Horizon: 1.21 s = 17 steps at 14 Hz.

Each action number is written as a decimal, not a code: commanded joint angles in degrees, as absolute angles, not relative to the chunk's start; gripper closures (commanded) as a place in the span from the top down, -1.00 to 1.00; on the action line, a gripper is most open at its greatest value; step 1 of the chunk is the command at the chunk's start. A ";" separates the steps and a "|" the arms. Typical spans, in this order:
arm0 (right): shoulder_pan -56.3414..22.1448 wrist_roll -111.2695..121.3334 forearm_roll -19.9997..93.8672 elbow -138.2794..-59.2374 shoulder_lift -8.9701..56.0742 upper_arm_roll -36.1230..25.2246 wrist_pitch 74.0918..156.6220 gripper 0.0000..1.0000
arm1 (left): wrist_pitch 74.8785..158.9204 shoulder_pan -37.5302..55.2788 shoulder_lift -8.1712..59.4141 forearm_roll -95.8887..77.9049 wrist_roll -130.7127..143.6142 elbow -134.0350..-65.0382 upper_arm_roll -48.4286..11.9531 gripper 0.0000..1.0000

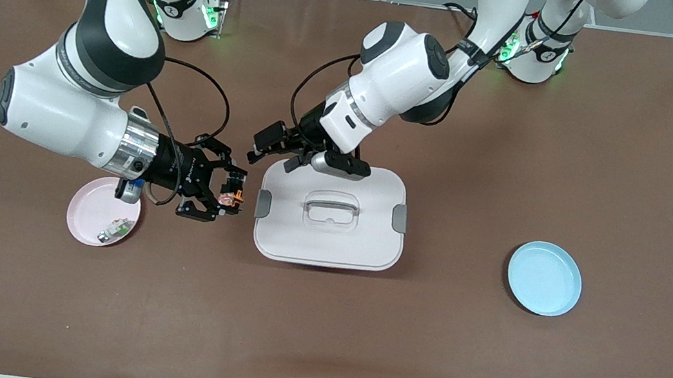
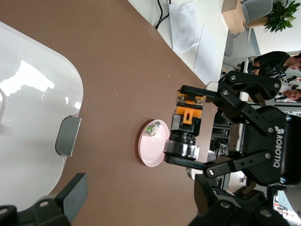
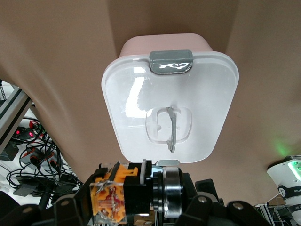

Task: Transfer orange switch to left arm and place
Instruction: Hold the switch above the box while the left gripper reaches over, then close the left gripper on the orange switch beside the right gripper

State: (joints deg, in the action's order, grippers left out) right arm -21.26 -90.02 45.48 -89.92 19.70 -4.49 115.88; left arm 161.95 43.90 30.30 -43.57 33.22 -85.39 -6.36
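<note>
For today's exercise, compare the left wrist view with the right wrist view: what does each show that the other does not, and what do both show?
Only the left wrist view shows the pink plate with a small greenish part on it, and the right hand seen whole from outside, closed on the orange switch.

Only the right wrist view shows the box's recessed lid handle and the whole lid.

Both show the orange switch, the white box with a grey latch, and the brown table.
</note>
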 commanded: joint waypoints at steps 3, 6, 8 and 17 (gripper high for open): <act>-21.36 -88.95 46.76 -91.76 18.02 -4.75 116.10 -1.00 | 162.42 44.30 34.18 -43.60 33.22 -78.76 -5.27 1.00; -21.53 -89.03 46.76 -91.67 18.02 -4.75 115.67 -1.00 | 162.42 44.12 37.61 -40.89 32.17 -75.42 -5.19 1.00; -21.88 -89.03 46.76 -91.50 18.02 -4.75 115.66 -1.00 | 162.42 44.12 38.23 -36.50 32.17 -74.97 -5.27 1.00; -25.05 -89.12 46.76 -91.58 18.19 -4.75 116.19 -1.00 | 162.42 44.30 38.50 -34.72 32.61 -74.71 -5.36 1.00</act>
State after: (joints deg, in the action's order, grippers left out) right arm -24.55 -89.71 45.59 -89.93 19.70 -4.32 115.76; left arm 161.96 43.96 37.76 -35.64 32.53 -75.94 -5.49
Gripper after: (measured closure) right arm 0.273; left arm 0.000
